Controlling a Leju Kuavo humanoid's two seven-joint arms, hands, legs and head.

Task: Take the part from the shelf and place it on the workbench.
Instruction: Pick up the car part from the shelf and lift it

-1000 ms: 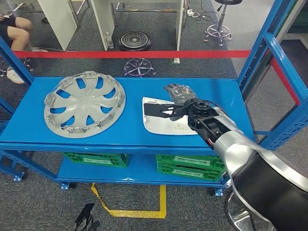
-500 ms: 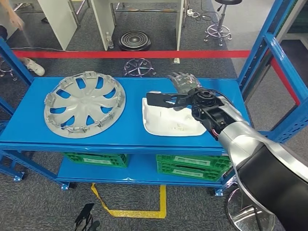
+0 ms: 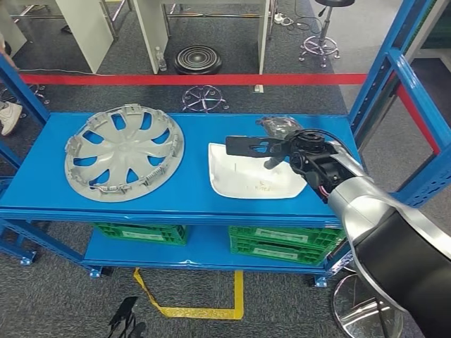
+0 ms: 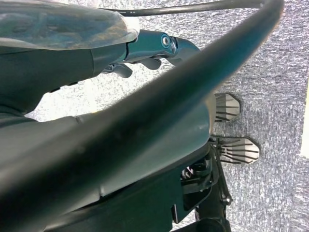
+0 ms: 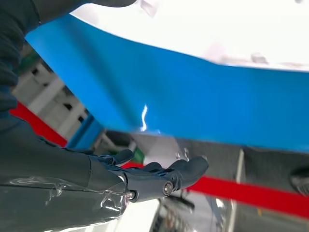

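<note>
While unreadable, print on part [image 3: 255, 179]

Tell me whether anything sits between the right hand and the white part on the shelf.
Nothing visible does. The right hand hangs open directly over the white part on the blue shelf. The silver wheel cover lies well off to the side, apart from both.

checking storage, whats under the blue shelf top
Green plastic crates sit on the lower blue shelf, one to the left. Their contents are hidden by the blue shelf top.
</note>
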